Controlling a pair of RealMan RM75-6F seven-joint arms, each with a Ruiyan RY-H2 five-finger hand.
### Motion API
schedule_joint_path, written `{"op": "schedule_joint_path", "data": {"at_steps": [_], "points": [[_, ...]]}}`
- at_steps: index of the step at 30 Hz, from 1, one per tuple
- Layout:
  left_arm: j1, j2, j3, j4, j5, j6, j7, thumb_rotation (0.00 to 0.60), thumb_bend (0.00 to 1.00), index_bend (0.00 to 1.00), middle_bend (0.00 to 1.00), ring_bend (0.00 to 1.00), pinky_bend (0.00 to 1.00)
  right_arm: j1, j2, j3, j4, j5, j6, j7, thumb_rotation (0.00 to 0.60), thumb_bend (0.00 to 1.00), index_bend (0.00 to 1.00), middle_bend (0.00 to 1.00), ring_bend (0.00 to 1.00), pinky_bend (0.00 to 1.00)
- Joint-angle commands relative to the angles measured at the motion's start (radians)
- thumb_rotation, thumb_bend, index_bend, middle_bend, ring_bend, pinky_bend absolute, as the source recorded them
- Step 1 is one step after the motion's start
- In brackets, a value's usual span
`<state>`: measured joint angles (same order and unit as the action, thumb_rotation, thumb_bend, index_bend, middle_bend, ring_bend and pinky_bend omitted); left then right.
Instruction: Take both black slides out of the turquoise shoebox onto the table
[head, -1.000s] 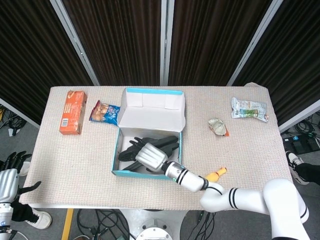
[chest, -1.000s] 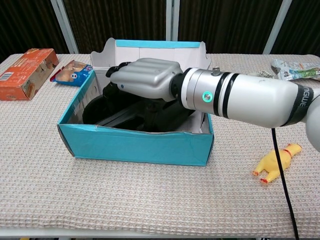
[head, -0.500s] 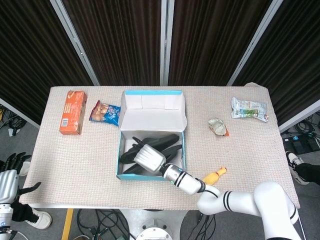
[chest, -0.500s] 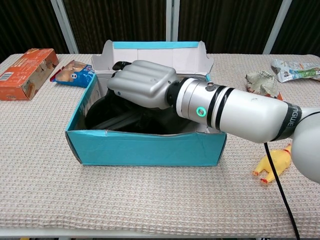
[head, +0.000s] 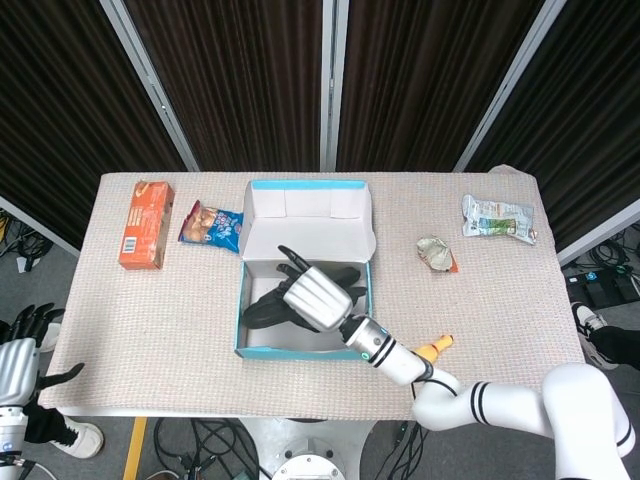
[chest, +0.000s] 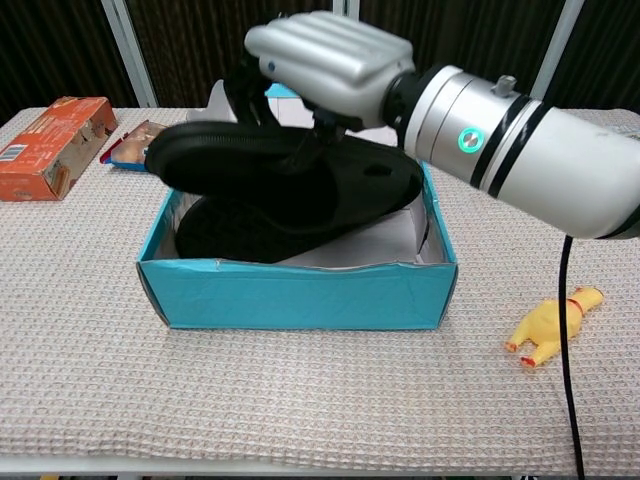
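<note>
Turquoise card makes up the shoebox (chest: 300, 295), which sits open near the front middle of the beige woven worktop (chest: 250, 400), its white-lined lid (head: 310, 215) folded up at the back. The right hand (chest: 325, 60) is above the box with its fingers clasped on one of the black slides (chest: 290, 175), holding it lifted so that it rides above the box rim, one end reaching out over the left wall while the other slide lies inside the box. The left hand (head: 18, 362) hangs off the worktop's left corner, fingers apart, holding nothing. A yellow rubber chicken (chest: 548, 326) lies just right of the box. An orange carton (head: 146, 224) and a blue snack bag (head: 210, 225) lie at the far left, a crumpled wrapper (head: 436, 252) and a pale packet (head: 498, 219) at the far right.
</note>
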<state>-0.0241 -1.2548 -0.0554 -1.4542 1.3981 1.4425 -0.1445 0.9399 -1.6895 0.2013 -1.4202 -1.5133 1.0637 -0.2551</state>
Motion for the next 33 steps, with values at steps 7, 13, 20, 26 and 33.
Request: {"op": "schedule_joint_path", "data": {"at_steps": [7, 13, 20, 26, 33], "points": [[-0.010, 0.007, -0.006, -0.010, 0.009, 0.002, 0.011, 0.600, 0.00, 0.20, 0.11, 0.03, 0.16, -0.134, 0.154, 0.071, -0.154, -0.015, 0.225, 0.197, 0.600, 0.36, 0.82, 0.67, 0.25, 0.00], [-0.019, 0.012, -0.009, -0.023, 0.017, 0.001, 0.021, 0.600, 0.00, 0.20, 0.11, 0.03, 0.16, -0.241, 0.316, 0.064, -0.252, 0.018, 0.287, 0.198, 0.600, 0.36, 0.82, 0.67, 0.26, 0.00], [-0.028, 0.013, -0.007, -0.028, 0.020, -0.010, 0.020, 0.600, 0.00, 0.20, 0.11, 0.03, 0.16, -0.321, 0.545, -0.042, -0.297, 0.169, 0.076, 0.240, 0.600, 0.36, 0.82, 0.67, 0.26, 0.00], [-0.040, 0.013, -0.008, -0.031, 0.019, -0.025, 0.022, 0.600, 0.00, 0.20, 0.11, 0.03, 0.16, -0.312, 0.576, -0.106, -0.220, 0.243, -0.126, 0.304, 0.600, 0.35, 0.82, 0.67, 0.25, 0.00], [-0.046, 0.019, -0.004, -0.033, 0.027, -0.029, 0.024, 0.600, 0.00, 0.20, 0.11, 0.03, 0.16, -0.289, 0.461, -0.105, -0.055, 0.280, -0.192, 0.300, 0.600, 0.34, 0.75, 0.63, 0.18, 0.00]]}}
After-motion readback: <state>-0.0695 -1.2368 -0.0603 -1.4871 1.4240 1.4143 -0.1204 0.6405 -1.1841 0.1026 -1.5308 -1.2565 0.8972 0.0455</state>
